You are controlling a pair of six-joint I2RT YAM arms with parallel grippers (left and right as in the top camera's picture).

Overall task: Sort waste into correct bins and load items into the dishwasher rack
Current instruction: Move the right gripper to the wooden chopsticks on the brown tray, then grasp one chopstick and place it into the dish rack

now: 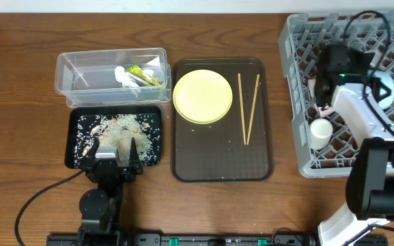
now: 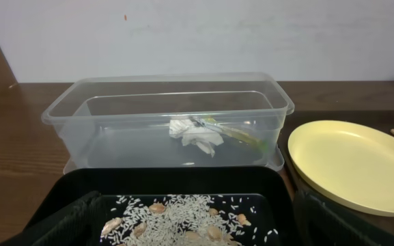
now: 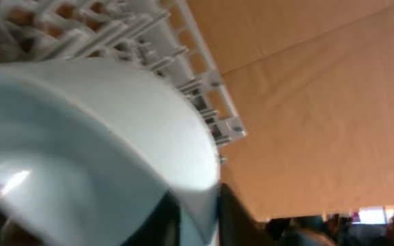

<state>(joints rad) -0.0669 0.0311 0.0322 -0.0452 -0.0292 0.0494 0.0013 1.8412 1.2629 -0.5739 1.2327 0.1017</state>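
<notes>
- Your left tool (image 1: pixel 117 152) sits at the 6 o'clock edge of the black tray (image 1: pixel 80 156). Its fingers are spread apart and nothing is between them.
- Rice-like crumbs (image 1: pixel 120 131) lie scattered in that tray, which is at 8 o'clock on the desk (image 1: pixel 19 123).
- The clear tub (image 1: pixel 74 72) touches the tray's 12 o'clock side. It holds the white paper scrap (image 2: pixel 195 134) and, at the scrap's 3 o'clock, the green-yellow wrapper (image 2: pixel 241 134).
- The yellow plate (image 1: pixel 203 96) rests in the 10 o'clock corner of the brown serving tray (image 1: pixel 220 160).
- The two chopsticks (image 1: pixel 249 109) lie at the plate's 3 o'clock. They are apart at 12 o'clock and nearly meet at 6.
- The dishwasher rack (image 1: pixel 299 61) stands at 3 o'clock on the desk, with the white cup (image 1: pixel 321 130) near its 7 o'clock corner.
- Your right tool (image 1: pixel 321 96) is low over the rack, at 12 o'clock from the cup.
- In the right wrist view a pale bowl (image 3: pixel 94 150) fills the left part of the frame against the rack lattice. I cannot tell whether this tool is clamped on it or parted.
</notes>
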